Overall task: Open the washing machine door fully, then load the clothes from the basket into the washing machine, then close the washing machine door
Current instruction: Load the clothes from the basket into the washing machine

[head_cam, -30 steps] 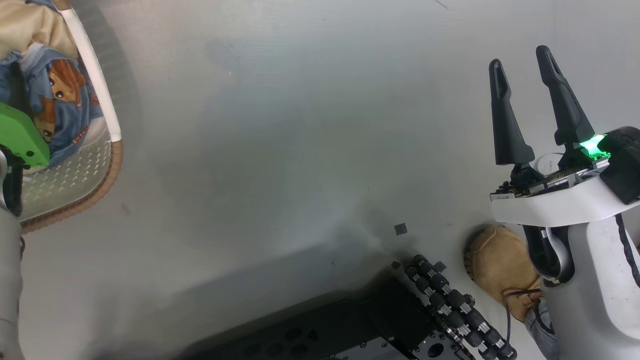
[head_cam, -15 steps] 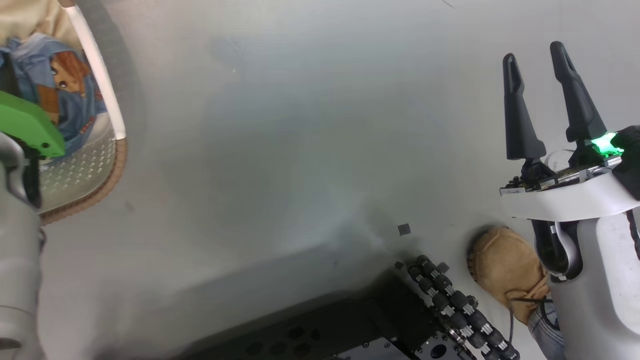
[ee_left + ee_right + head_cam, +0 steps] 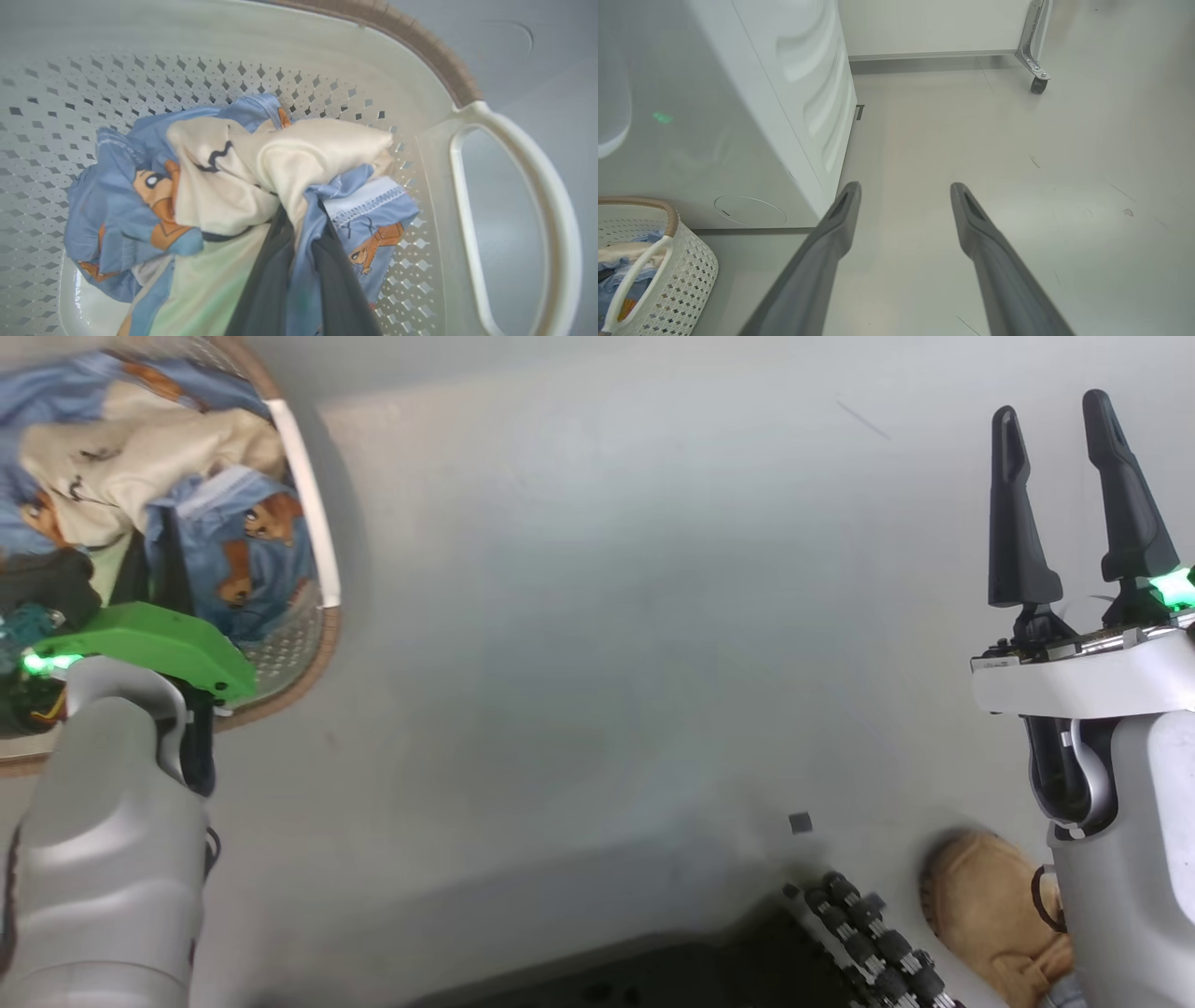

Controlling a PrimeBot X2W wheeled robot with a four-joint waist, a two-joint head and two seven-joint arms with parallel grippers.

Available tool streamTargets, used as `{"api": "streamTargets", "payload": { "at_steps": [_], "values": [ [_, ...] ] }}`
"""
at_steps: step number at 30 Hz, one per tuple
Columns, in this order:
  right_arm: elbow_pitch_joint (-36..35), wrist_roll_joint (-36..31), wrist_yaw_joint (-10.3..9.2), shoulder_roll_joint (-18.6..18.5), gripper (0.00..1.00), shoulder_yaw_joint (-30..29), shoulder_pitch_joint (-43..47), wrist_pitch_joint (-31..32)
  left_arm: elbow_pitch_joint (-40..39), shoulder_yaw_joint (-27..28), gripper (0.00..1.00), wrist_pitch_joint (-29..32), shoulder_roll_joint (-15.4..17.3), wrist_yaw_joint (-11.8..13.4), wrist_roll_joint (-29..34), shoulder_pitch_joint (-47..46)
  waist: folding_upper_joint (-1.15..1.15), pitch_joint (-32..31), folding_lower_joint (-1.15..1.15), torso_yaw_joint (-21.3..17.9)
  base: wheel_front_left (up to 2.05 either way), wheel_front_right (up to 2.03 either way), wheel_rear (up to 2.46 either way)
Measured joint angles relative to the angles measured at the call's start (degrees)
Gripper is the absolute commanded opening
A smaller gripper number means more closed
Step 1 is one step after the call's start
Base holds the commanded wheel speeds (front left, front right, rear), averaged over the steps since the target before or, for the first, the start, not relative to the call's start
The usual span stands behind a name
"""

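**A:** What worried you at that point?

**B:** The washing machine (image 3: 738, 116) stood just beside the basket (image 3: 308, 523). The clothes (image 3: 219, 182) lay bunched inside the basket, against the wall on its handle side. My left gripper (image 3: 301, 224) was nearly closed, pinching one fold of blue and cream fabric. I judged the bite thin. On a lift that fold could slip out, or the whole tangle could rise and drag the light basket along if cloth snagged on the rim. My right gripper (image 3: 906, 186) hung with its fingers wide apart over the floor (image 3: 597, 616), holding nothing. A person's shoe (image 3: 980, 905) sat near that arm, so a careless swing could have clipped it.

**A:** And compared with a second before?

**B:** The head camera had turned, so more of the basket came into its view, but the basket itself hadn't moved. The real change was smaller: my left jaws had been wide open over the pile, and by now they had shut on it.
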Motion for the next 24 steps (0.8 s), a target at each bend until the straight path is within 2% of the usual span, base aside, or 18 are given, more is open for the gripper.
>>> {"api": "streamTargets", "payload": {
  "at_steps": [10,24],
  "values": [
    [1.3,-0.1,0.00,-0.8,1.00,-1.4,0.4,0.0,-12.2,2.1,0.00,0.1,-3.2,0.5,-0.6,5.9,0.00,-7.7,0.00,4.4,0.00,0.00,0.00],
    [3.2,-0.2,0.00,-1.0,1.00,-1.3,5.9,0.0,-20.5,5.0,0.00,0.2,-4.4,0.5,-1.6,19.6,0.00,-19.5,-0.01,8.8,0.00,0.00,0.00]
  ]
}}
